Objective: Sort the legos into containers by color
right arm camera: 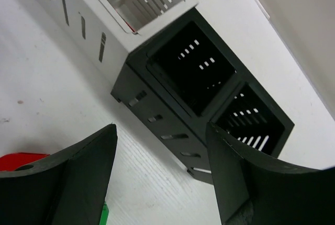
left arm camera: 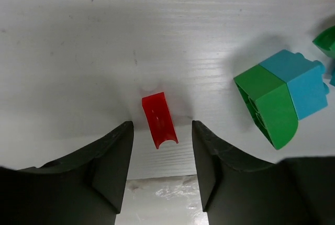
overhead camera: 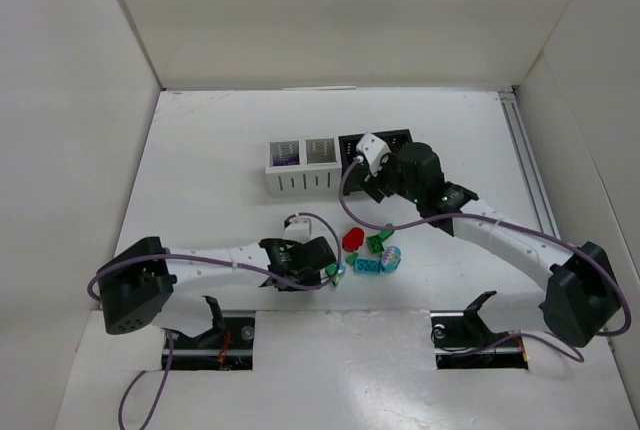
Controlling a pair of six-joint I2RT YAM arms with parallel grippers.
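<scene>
Four joined bins stand in a row: two white bins [overhead camera: 300, 165] and two black bins [overhead camera: 398, 138]. The leftmost white bin holds purple legos [overhead camera: 285, 155]. Loose legos lie in front: a red one [overhead camera: 352, 239], a green one [overhead camera: 378, 241] and a cyan one [overhead camera: 368, 265]. My left gripper [overhead camera: 304, 283] is open and low over the table. In the left wrist view a small red brick [left arm camera: 159, 119] lies between its open fingertips [left arm camera: 162, 128], untouched. My right gripper [overhead camera: 374, 188] is open and empty just in front of the black bins [right arm camera: 196, 73].
A joined green-and-blue brick [left arm camera: 280, 102] lies right of the left gripper. A purple-and-cyan round piece [overhead camera: 391, 259] lies by the cyan lego. The white bin [right arm camera: 136, 0] shows in the right wrist view, and a red lego [right arm camera: 21, 159] at its lower left. White walls enclose the table.
</scene>
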